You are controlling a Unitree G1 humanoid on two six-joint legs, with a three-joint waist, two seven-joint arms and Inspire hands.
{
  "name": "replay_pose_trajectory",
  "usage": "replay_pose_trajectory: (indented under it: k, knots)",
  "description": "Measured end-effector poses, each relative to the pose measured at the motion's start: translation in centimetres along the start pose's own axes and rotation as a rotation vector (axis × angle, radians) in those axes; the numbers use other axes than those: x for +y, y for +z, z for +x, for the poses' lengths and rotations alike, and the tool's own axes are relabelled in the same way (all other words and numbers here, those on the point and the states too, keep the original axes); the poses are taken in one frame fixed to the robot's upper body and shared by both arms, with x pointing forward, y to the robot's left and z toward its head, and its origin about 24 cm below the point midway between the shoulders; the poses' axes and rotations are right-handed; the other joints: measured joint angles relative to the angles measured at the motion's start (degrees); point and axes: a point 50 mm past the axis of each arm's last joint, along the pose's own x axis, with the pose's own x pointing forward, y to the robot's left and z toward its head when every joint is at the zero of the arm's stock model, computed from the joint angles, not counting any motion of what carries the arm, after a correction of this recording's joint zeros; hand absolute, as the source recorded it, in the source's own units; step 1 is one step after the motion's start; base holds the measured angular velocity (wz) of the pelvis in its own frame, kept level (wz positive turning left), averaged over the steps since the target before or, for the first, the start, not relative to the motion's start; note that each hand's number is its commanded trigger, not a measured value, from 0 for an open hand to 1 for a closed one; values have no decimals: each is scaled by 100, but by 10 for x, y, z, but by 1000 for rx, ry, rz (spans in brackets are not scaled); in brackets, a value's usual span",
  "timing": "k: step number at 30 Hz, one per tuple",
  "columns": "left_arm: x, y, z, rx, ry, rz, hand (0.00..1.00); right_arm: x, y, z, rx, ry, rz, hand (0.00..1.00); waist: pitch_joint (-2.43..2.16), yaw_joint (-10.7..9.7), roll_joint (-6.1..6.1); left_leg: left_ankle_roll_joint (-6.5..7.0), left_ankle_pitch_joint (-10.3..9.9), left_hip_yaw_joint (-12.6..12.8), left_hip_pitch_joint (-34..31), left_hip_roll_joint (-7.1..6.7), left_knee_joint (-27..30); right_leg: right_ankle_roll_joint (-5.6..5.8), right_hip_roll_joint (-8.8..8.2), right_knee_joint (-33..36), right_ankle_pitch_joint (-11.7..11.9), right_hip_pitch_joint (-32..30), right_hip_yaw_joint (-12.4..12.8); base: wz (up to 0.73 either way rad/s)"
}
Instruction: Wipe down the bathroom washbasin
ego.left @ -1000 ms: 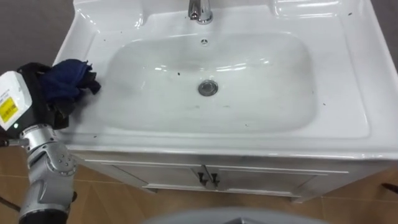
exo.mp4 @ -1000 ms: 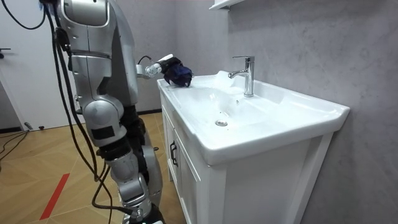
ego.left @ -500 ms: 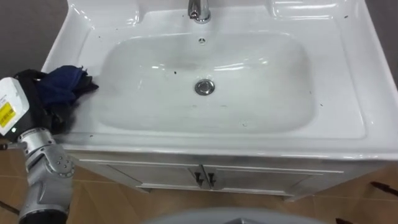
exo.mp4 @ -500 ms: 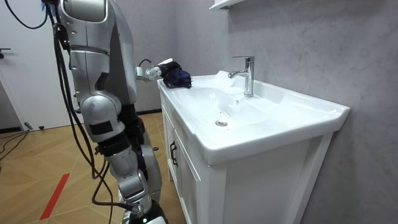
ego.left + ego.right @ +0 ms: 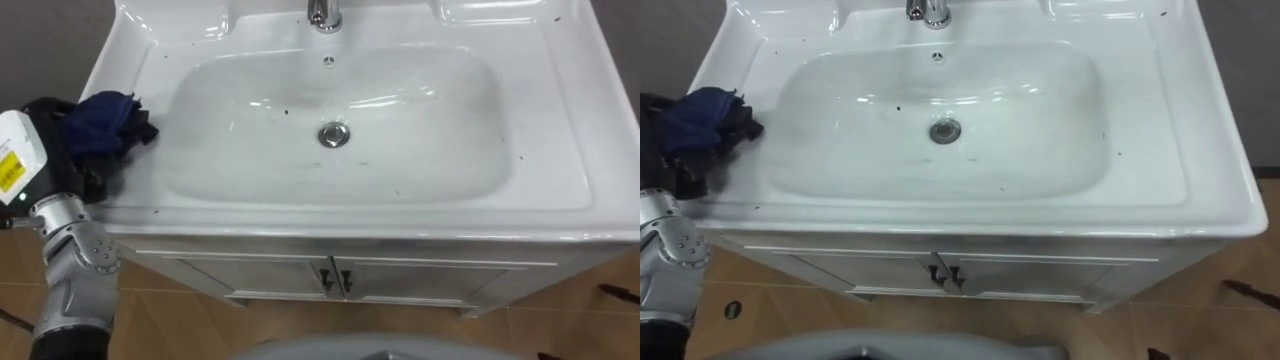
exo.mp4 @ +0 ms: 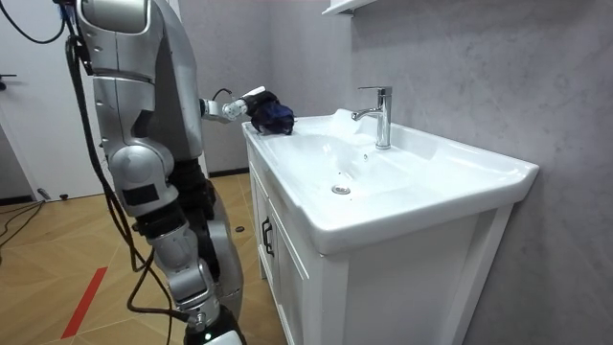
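At the left rim of the white rectangular ceramic basin (image 5: 560, 150): crumpled dark blue cloth (image 5: 103, 120), lying on the flat ledge, outside the bowl. Clutched by the left hand (image 5: 50, 140), dark fingers curled into the folds. Scattered dark specks (image 5: 285, 111) across bowl and ledge. Round metal drain (image 5: 334, 134) at bowl centre, chrome tap (image 5: 323, 14) at the back edge, both well apart from the cloth. Below, white cabinet (image 5: 420, 275), doors closed, two dark handles (image 5: 335, 281). In the room view, standing upright in front of the cabinet, left arm extended to the rim.
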Motion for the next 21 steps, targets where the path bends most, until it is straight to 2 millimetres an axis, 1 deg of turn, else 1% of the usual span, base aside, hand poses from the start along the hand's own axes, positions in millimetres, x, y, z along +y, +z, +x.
replay_pose_trajectory:
  k: [2, 6, 9, 12, 21]
  knots:
    - [0, -1, 0, 2, -2, 2, 0, 0, -1, 0, 5, -8, 0, 0, 2, 9, 10, 11, -5, 36, -2, -4, 11, 9, -6, -26, 4, -6, 42, -6]
    - [-1, -1, 0, 4, -1, 3, 0, 1, -12, -1, 38, -6, -8, 0, -3, 11, 23, 43, -12, 54, -20, -12, 11, 41, -26, -42, 12, -8, 62, -1]
    - [0, -1, 0, -3, 8, 15, 0, 3, -18, -2, 61, -3, -20, 0, -16, 7, 42, 48, -14, 60, -15, -34, 7, 58, -32, -27, 23, -23, 73, 0]
    - [1, 0, -1, -18, 36, 37, 0, 3, -20, -2, 69, -3, -22, 0, -25, 26, 59, 52, -11, 64, 30, -34, -17, 66, -26, -14, 31, -12, 148, -8]
    - [3, 1, 0, -37, 68, 56, 0, 3, -15, -1, 68, -4, -20, 0, -31, 5, 80, 53, -12, 85, 75, -39, -19, 65, -28, -17, 30, 10, 201, -1]
